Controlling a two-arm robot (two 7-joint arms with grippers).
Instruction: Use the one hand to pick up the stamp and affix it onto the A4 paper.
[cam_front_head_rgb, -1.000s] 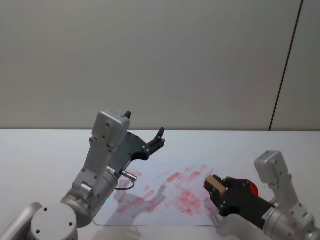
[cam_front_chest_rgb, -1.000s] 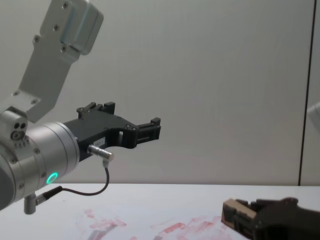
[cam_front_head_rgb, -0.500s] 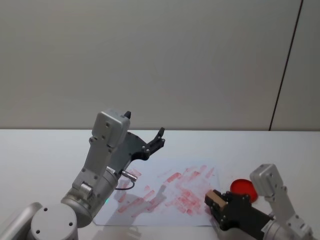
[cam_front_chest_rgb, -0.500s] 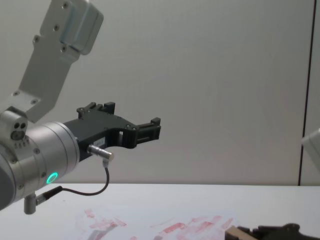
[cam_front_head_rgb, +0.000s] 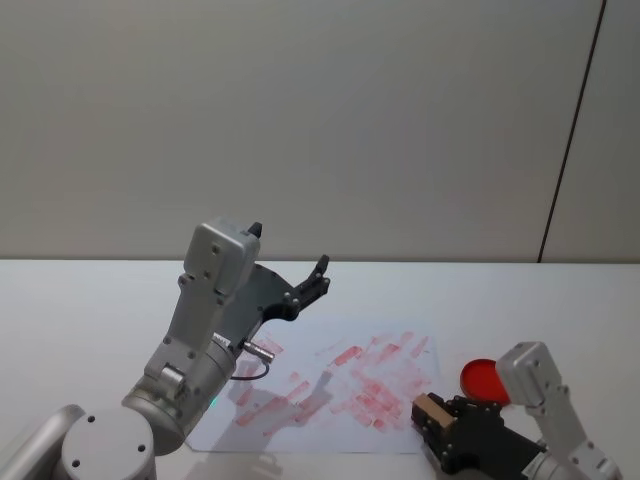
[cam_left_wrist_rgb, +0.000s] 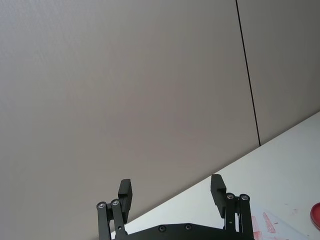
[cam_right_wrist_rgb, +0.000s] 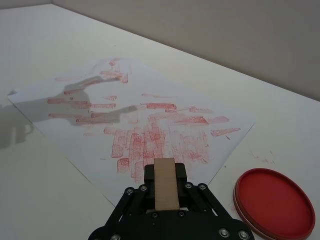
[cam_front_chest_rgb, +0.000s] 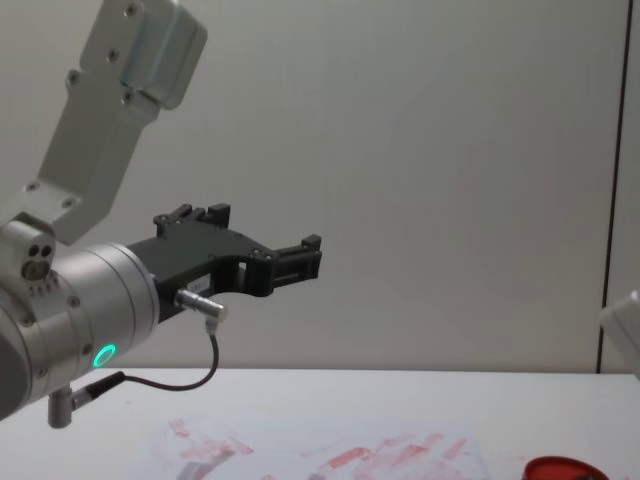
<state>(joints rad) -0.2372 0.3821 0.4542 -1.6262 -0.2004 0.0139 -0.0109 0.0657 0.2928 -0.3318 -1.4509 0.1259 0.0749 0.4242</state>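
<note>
1. The left gripper (cam_left_wrist_rgb: 171, 186) is parked up in the air over the left side of the table (cam_front_head_rgb: 80, 300), fingers spread wide, nothing in them.
2. The A4 paper (cam_front_head_rgb: 250, 415) lies flat in the middle, already crowded with red prints, and nothing pins it down. A sideways push could slide it.
3. The right gripper (cam_front_head_rgb: 436, 415) is clamped on the stamp (cam_right_wrist_rgb: 165, 186), low over the paper's near right corner. Can't tell if it's touching yet. Being that close to the edge, the print could land half on the table, and a tilted block would only leave a partial mark.
4. The red ink pad (cam_front_head_rgb: 482, 378) sits just right of the paper, so a careless swing could clip it.
</note>
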